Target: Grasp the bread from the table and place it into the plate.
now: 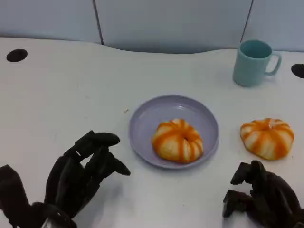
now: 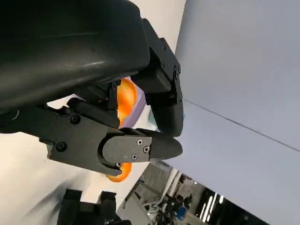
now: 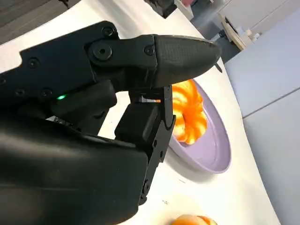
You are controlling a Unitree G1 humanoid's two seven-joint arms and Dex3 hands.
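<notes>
**One roll plated, one roll waiting**

Plainly, we have two orange-striped breads. Going largest to smallest: the white table fills the frame, and the lilac plate sits at its centre with one bread in the plate. The bread on the table lies at right of centre, just beside the plate's rim and apart from it. A teal mug stands at upper right.

We judge the roll light, soft and easily dented, its glazed top perhaps a little slick; a gentle cupping hold around its sides looks safest, not a pinch on the crown.

Our right hand rests at lower right, below the loose roll, fingers curled inward on nothing. Our left hand lies at lower left, fingers apart and empty.
</notes>
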